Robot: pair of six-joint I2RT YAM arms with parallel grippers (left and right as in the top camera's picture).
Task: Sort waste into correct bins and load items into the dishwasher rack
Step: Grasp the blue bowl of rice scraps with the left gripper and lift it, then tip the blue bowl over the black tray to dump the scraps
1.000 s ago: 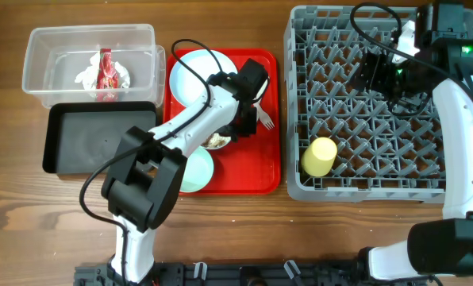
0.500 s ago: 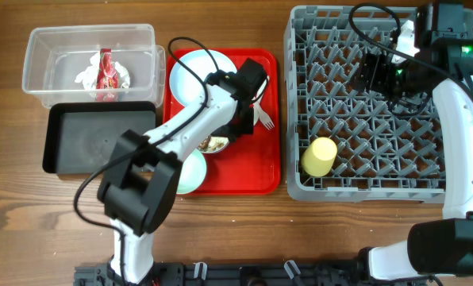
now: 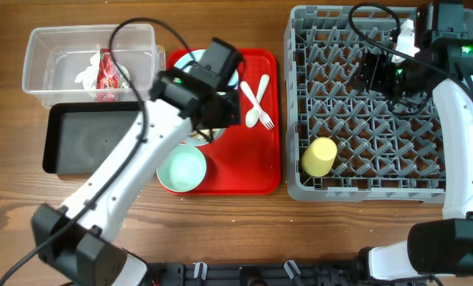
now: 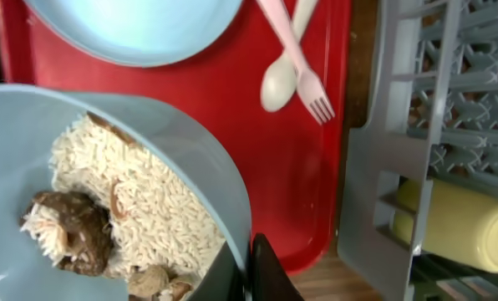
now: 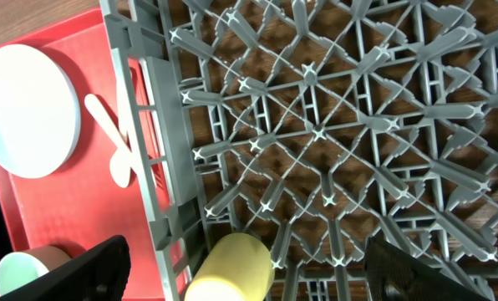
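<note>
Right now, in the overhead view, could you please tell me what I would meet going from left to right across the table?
Clear tub → pale blue bowl of rice and food scraps → crossed fork and spoon → yellow cup.

From overhead my left arm covers nearly all of the plate and the bowl, and I see the left gripper there as a dark block, and in its wrist view as a dark sliver at the bottom edge pinching the bowl's rim. That view crops the bowl at left and bottom and the plate at the top, and the yellow cup is half hidden behind the rack wall. The right gripper shows only blurred dark fingers, cropped at the bottom corners.
</note>
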